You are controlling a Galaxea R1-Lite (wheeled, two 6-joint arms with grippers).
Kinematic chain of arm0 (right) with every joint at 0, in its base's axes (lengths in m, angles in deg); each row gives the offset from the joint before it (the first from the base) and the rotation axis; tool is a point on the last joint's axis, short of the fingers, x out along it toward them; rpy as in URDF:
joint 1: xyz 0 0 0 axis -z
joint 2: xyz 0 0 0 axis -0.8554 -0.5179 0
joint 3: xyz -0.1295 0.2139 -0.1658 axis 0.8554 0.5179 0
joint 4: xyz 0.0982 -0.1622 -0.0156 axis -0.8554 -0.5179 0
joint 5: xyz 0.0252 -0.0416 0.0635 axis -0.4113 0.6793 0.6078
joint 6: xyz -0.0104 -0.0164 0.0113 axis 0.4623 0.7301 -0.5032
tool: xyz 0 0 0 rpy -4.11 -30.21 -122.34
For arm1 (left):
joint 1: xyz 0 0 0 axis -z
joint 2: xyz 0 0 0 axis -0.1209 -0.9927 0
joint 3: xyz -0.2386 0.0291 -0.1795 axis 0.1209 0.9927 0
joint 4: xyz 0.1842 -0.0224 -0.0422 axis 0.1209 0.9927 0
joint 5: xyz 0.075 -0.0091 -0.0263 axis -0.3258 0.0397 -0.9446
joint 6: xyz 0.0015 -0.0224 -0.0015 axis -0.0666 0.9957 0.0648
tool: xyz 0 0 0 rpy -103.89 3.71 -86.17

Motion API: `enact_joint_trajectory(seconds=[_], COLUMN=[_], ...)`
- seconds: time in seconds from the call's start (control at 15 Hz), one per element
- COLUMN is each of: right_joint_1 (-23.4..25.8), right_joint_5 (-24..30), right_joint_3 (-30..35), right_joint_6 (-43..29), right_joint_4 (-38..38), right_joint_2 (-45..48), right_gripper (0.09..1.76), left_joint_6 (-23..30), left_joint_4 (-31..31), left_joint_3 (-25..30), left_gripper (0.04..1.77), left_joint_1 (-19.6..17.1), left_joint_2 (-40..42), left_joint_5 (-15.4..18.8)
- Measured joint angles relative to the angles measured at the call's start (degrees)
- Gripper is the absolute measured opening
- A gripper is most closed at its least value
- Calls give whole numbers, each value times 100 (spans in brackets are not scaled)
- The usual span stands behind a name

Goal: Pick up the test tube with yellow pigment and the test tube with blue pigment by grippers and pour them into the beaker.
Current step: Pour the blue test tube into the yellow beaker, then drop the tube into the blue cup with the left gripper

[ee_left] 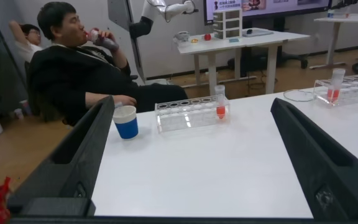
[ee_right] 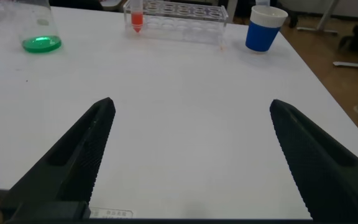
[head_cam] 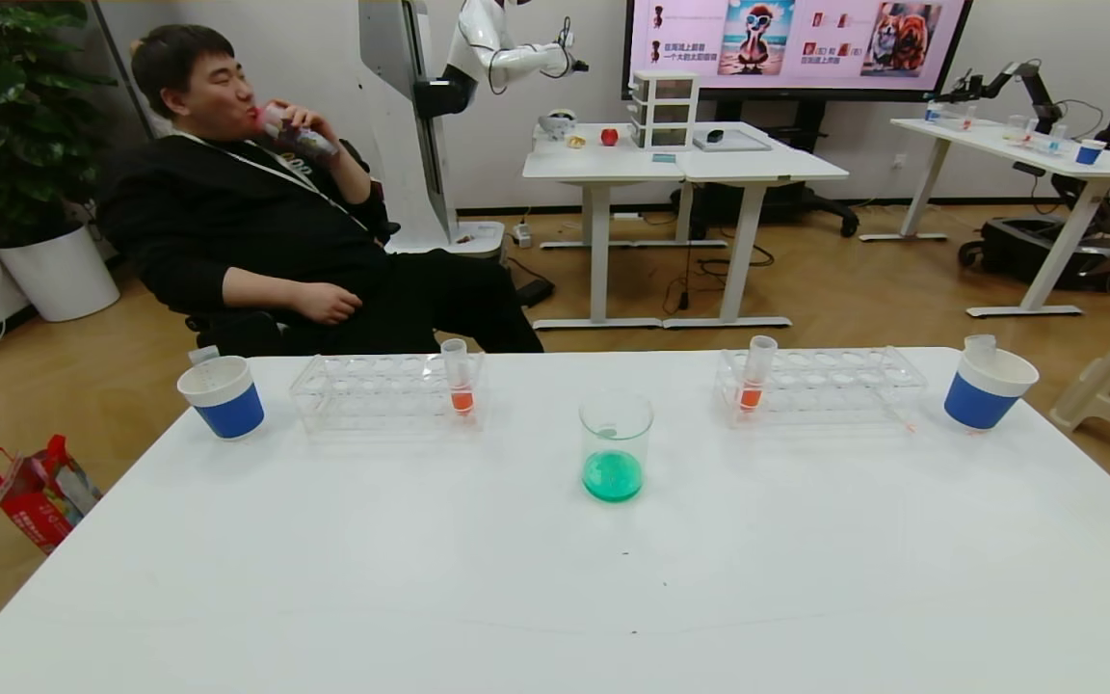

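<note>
Note the beaker (head_cam: 616, 445) at table centre, holding green liquid, which suggests both pours are done. No yellow or blue tube is visible. Left gripper (ee_left: 188, 158) and right gripper (ee_right: 191, 155) sit spread, empty, well short of the beaker.

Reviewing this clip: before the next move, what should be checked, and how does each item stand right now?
1. Left gripper open, holding nothing: ok.
2. Right gripper open, holding nothing: ok.
3. Beaker upright mid-table, green liquid in it: ok.
4. Yellow and blue tubes available to pick: not ok; left rack and right rack each show only one orange-red tube.
5. Emptied tubes in the left paper cup and right paper cup: ok.
</note>
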Motion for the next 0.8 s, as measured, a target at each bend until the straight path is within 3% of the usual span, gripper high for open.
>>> enact_joint_trajectory(seconds=[0.2, 0.33, 0.67, 0.8], right_joint_1=[0, 0, 0, 0], right_joint_5=[0, 7, 0, 7], right_joint_3=[0, 0, 0, 0], right_joint_6=[0, 2, 0, 2], right_joint_4=[2, 0, 0, 9], right_joint_2=[0, 0, 0, 0], right_gripper=[174, 174, 174, 174], left_joint_6=[157, 234, 485, 530], left_joint_4=[-1031, -1323, -1253, -1234], left_joint_3=[1597, 2506, 2815, 2842], left_gripper=[175, 175, 175, 175], left_joint_1=[-10, -12, -12, -12], left_joint_2=[173, 201, 213, 213], left_joint_5=[-46, -112, -210, -474])
